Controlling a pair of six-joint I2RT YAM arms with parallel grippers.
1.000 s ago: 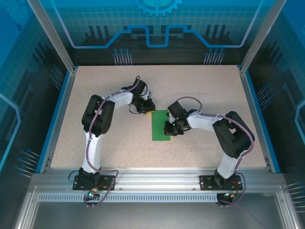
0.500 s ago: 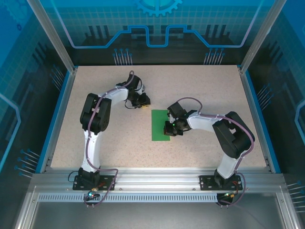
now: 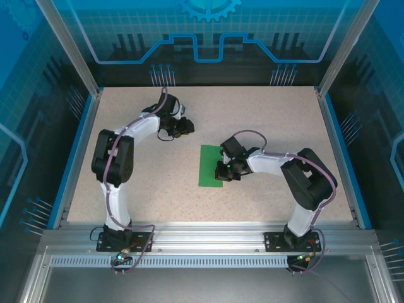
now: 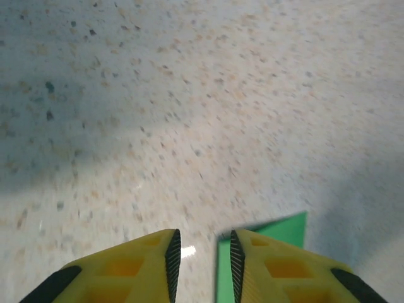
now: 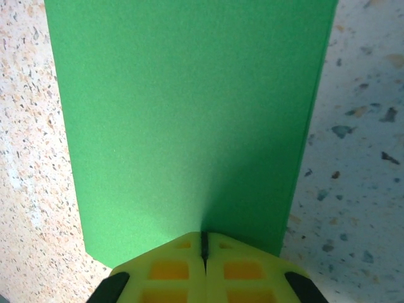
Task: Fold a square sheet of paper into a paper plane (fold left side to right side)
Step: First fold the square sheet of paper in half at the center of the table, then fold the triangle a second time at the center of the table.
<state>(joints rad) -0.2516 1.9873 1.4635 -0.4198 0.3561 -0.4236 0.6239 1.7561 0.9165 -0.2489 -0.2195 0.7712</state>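
The square sheet of paper lies flat mid-table as a bright green upright rectangle, folded over on itself. My right gripper is shut, its tips resting on the sheet's right edge. In the right wrist view the green sheet spreads out ahead of the closed right gripper, and nothing is pinched between the jaws. My left gripper hovers up and to the left of the sheet, apart from it. In the left wrist view the left gripper stands open and empty, with a corner of the sheet just beyond the right finger.
The speckled beige table is bordered by a blue rim and aluminium frame posts. Both arm bases stand at the near edge. Blue patterned panels enclose the back and sides.
The left gripper has drawn back up and left from the sheet's top corner, and its jaws have parted. The right gripper stays shut on the sheet, which slid slightly left.
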